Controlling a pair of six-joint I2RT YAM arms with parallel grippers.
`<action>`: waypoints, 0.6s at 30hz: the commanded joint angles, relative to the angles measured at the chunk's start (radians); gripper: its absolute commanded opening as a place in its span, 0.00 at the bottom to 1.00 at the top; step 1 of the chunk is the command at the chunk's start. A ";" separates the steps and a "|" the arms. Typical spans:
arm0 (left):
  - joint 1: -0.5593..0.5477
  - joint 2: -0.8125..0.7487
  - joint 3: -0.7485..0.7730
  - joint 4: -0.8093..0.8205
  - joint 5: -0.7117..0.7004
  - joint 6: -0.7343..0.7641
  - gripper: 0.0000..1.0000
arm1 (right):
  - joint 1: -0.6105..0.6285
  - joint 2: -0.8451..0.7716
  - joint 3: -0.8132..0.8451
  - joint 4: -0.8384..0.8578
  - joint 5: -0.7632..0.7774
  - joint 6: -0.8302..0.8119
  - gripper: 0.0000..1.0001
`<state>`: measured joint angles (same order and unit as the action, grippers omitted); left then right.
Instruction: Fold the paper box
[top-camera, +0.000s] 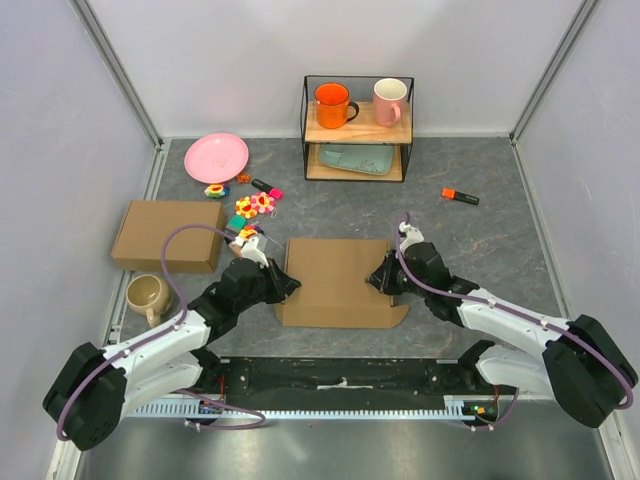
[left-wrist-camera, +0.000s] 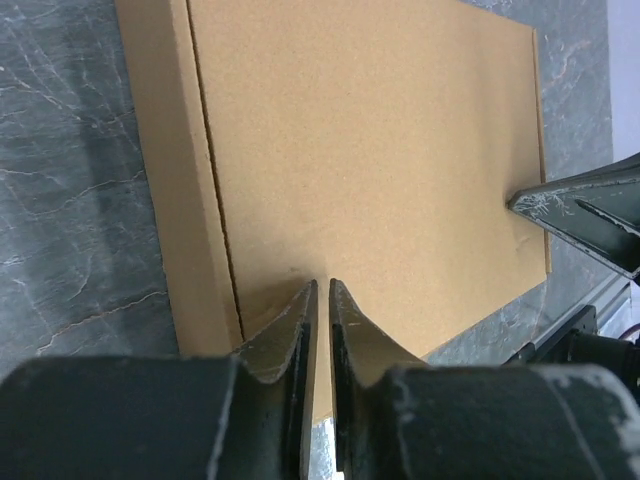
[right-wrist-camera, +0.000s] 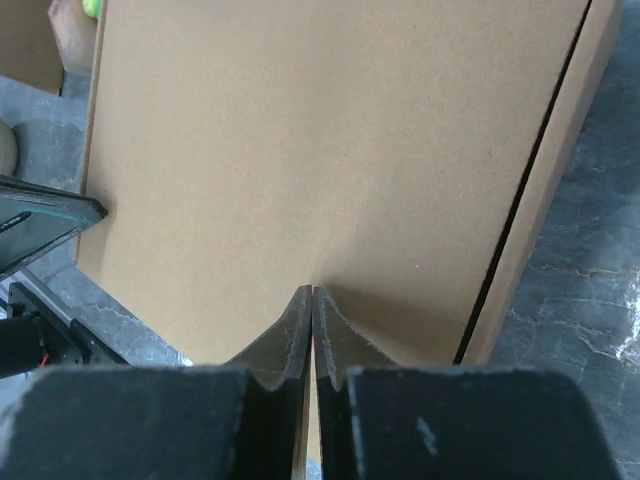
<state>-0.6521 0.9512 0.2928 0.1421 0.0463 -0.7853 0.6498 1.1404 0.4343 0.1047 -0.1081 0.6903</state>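
The paper box (top-camera: 335, 280) lies flat at the table's middle, a shallow brown cardboard mailer with its lid down; a tab sticks out at its front right corner. My left gripper (top-camera: 288, 285) is shut, with its tips resting on the lid near the box's left edge (left-wrist-camera: 322, 285). My right gripper (top-camera: 378, 280) is shut, with its tips on the lid near the right edge (right-wrist-camera: 312, 290). Nothing is held in either. The box fills both wrist views (left-wrist-camera: 370, 150) (right-wrist-camera: 320, 140), and each shows the other gripper's fingers at the far edge.
A second brown cardboard box (top-camera: 168, 235) sits at the left, with a beige mug (top-camera: 148, 293) in front of it. A pink plate (top-camera: 216, 157) and small colourful toys (top-camera: 255, 205) lie behind. A wire shelf (top-camera: 358, 128) holds mugs. An orange marker (top-camera: 460, 196) lies at the right.
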 joint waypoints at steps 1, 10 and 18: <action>-0.001 -0.005 -0.058 -0.015 0.012 -0.043 0.15 | 0.005 -0.019 -0.048 0.024 -0.015 0.000 0.08; -0.003 -0.365 0.057 -0.176 -0.216 -0.019 0.42 | 0.005 -0.272 0.090 -0.198 0.218 -0.044 0.66; -0.001 -0.335 -0.063 -0.182 -0.232 -0.080 0.59 | 0.005 -0.223 -0.031 -0.194 0.243 -0.011 0.73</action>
<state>-0.6529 0.5438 0.3012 -0.0166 -0.1638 -0.8062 0.6537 0.8795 0.4835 -0.0723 0.1326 0.6586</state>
